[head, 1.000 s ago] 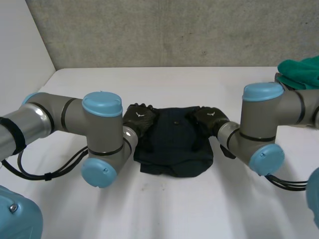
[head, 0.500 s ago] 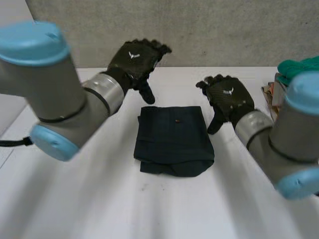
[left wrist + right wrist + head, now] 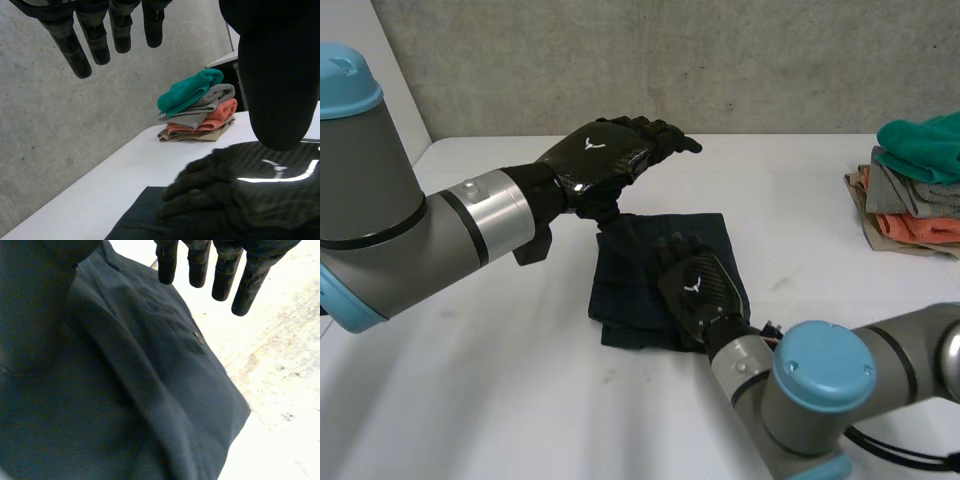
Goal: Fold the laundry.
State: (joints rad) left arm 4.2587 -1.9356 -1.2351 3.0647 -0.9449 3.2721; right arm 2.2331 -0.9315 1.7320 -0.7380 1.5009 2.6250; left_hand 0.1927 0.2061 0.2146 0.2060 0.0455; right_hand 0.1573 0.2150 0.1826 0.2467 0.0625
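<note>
Cloth (image 3: 630, 290) at bench (image 3: 520, 400) centre. Left hand (image 3: 605, 155) above its far edge, right hand (image 3: 695, 290) over its middle; fingers straight, empty.

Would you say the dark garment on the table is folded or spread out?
Folded: the dark garment lies as a compact rectangle with layered edges.

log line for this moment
left robot hand: open, empty, aloft | right robot hand: open, over folded dark cloth | clothes stack: robot's right

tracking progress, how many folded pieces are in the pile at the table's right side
4 show: a teal piece on top, a grey piece under it, then an orange piece, and a tan piece at the bottom. Thin ones may be hidden between.
</note>
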